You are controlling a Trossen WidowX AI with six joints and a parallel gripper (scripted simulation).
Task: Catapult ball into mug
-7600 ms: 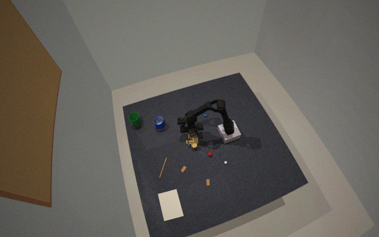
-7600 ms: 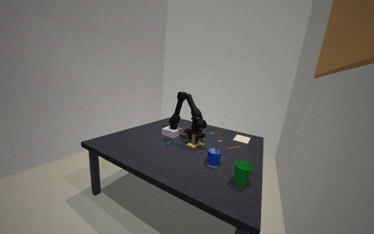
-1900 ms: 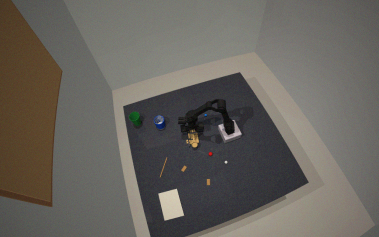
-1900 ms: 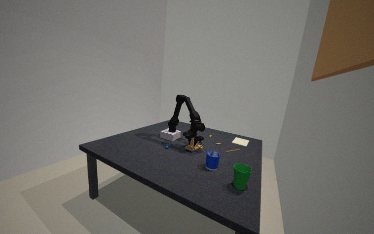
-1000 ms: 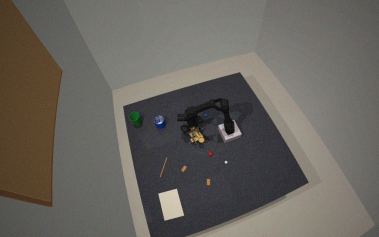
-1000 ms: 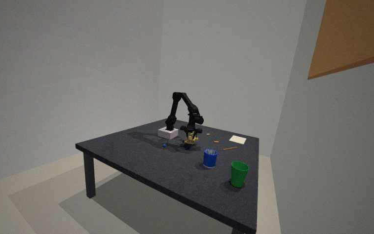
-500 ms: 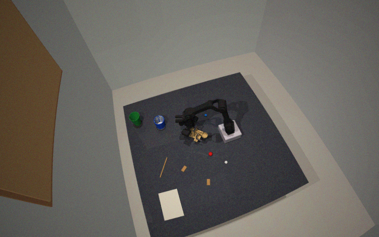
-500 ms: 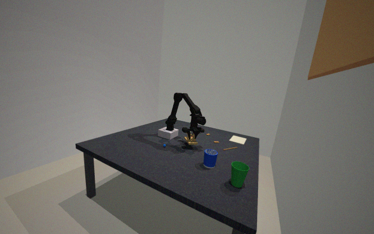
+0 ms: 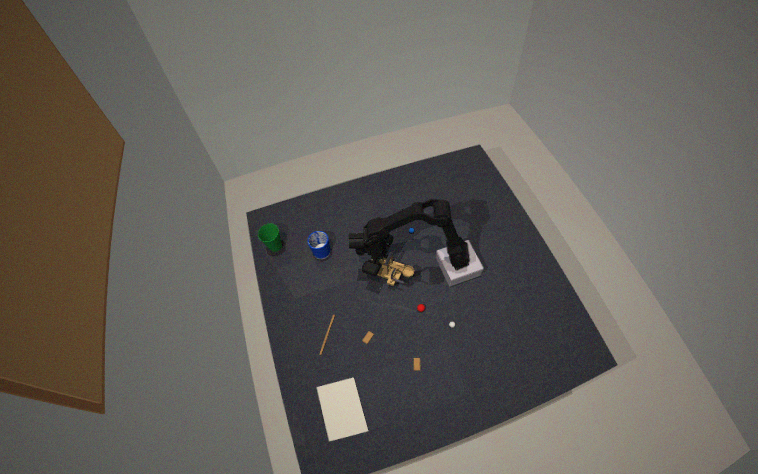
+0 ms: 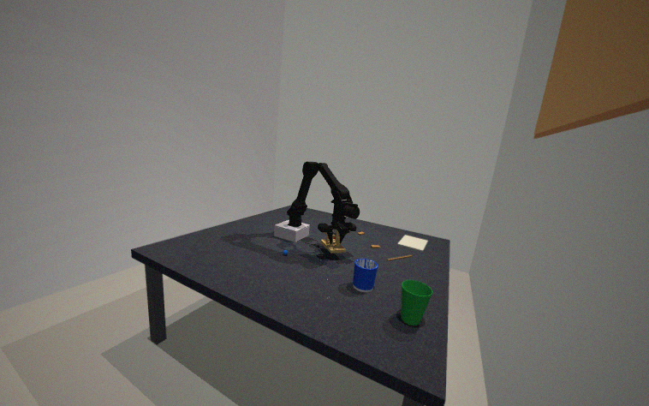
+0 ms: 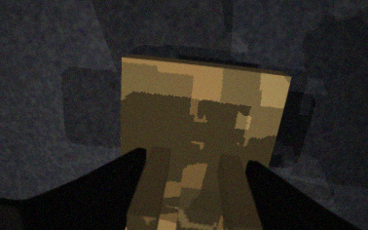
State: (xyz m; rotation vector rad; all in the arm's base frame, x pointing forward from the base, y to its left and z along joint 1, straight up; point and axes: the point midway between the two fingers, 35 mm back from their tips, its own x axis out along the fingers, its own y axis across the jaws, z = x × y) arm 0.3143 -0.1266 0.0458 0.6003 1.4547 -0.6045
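The tan catapult [image 9: 398, 274] [image 10: 335, 248] [image 11: 167, 78] is held a little above the dark table, with its shadow below. My gripper [image 9: 382, 263] [image 10: 336, 237] [image 11: 196, 163] is shut on the catapult's upright middle part. The catapult's round cup end points right in the top view, away from the blue mug; no ball shows in it. The blue mug [image 9: 319, 249] [image 10: 365, 276] stands upright to the left there. A red ball [image 9: 421, 307], a white ball [image 9: 451, 324] and a small blue ball [image 9: 411, 230] [image 10: 285, 252] lie on the table. Which ball is meant, I cannot tell.
A green cup [image 9: 271, 238] [image 10: 414, 303] stands beyond the blue mug. A thin stick [image 9: 326, 335] [image 10: 400, 257], two small orange blocks [image 9: 368, 337] [image 9: 417, 363] and a cream sheet [image 9: 342, 409] [image 10: 413, 242] lie on the table. The arm stands on a white base block [image 9: 465, 277] [image 10: 291, 232].
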